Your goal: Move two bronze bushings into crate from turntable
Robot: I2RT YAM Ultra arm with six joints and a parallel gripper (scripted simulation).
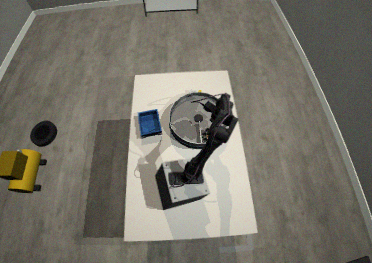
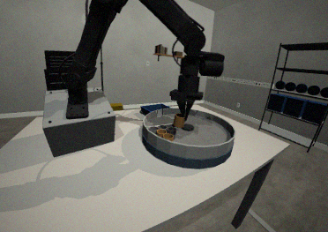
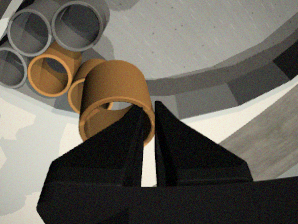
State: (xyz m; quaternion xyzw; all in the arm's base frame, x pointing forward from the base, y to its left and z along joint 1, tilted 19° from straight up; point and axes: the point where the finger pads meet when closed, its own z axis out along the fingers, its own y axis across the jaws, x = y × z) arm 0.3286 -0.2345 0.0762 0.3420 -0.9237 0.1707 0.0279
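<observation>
Turntable (image 1: pixel 176 132) on table (image 1: pixel 240 203); crate (image 1: pixel 149 123) left; arm base (image 1: pixel 166 195) before.
</observation>
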